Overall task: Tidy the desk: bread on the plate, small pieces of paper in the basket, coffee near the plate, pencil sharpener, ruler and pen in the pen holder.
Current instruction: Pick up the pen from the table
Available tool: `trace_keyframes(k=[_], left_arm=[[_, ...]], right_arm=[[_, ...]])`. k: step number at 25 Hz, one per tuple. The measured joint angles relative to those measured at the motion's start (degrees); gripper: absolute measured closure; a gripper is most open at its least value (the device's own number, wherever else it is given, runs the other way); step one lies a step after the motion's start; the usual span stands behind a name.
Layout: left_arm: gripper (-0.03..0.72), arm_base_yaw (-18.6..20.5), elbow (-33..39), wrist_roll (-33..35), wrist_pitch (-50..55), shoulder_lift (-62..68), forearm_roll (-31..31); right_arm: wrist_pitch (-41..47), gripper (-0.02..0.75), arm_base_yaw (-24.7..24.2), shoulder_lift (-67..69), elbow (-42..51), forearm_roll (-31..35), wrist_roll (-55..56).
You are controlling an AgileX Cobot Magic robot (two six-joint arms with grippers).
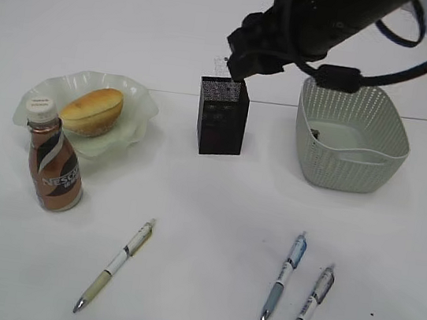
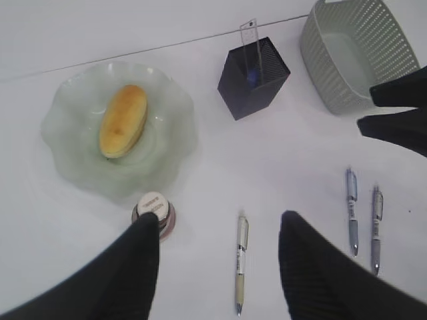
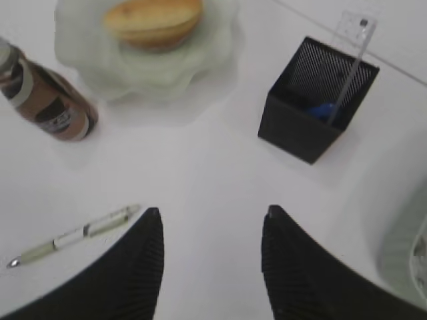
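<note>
I am holding my right claw (image 3: 210, 267) above the white counter (image 1: 215, 208), its two dark fingers spread apart with nothing between them; in the exterior view that arm is hanging over the pen holder (image 1: 222, 117). My left claw (image 2: 220, 267) is likewise gaping wide and gripping nothing, looking down on the counter from above.

The bread (image 1: 91, 110) is lying on the pale green plate (image 1: 131, 93). The coffee bottle (image 1: 54, 158) is standing upright just beside the plate's front edge, its cap on. The black mesh pen holder is standing near the middle of the counter, with a clear ruler (image 2: 249, 47) leaning up out of it and something blue (image 3: 323, 111) lying at the bottom; I cannot tell what that blue thing is.

The basket (image 1: 348, 167) is sitting to the right of the pen holder, apart from it, and a small dark scrap is showing inside on its floor.

Three pens are lying loose on the counter in front: a pale green pen (image 1: 114, 265) on the left side, and two blue-grey pens, one (image 1: 283, 278) just beside the other (image 1: 307, 311), on the right.
</note>
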Motion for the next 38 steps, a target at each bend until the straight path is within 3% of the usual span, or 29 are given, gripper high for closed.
trace_keyframes(k=[6, 12, 18, 26, 38], left_arm=[[0.272, -0.4, 0.0, 5.8, 0.0, 0.0, -0.8], [0.272, -5.5, 0.0, 7.1, 0.0, 0.2, -0.8], [0.272, -13.0, 0.0, 7.3, 0.0, 2.0, 0.1], [0.272, -18.6, 0.0, 5.8, 0.0, 8.1, 1.0], [0.272, -21.9, 0.2, 2.8, -0.9, 24.0, 3.2]], right_arm=[[15.3, 0.355, 0.0, -7.0, 0.0, -10.8, 11.6], [25.9, 0.355, 0.0, -11.1, 0.0, -18.6, 22.8], [26.6, 0.355, 0.0, -15.0, 0.0, -12.3, 25.3], [27.1, 0.355, 0.0, -17.0, 0.0, -5.8, 22.9], [27.1, 0.355, 0.0, -17.3, 0.9, -11.8, 16.9]])
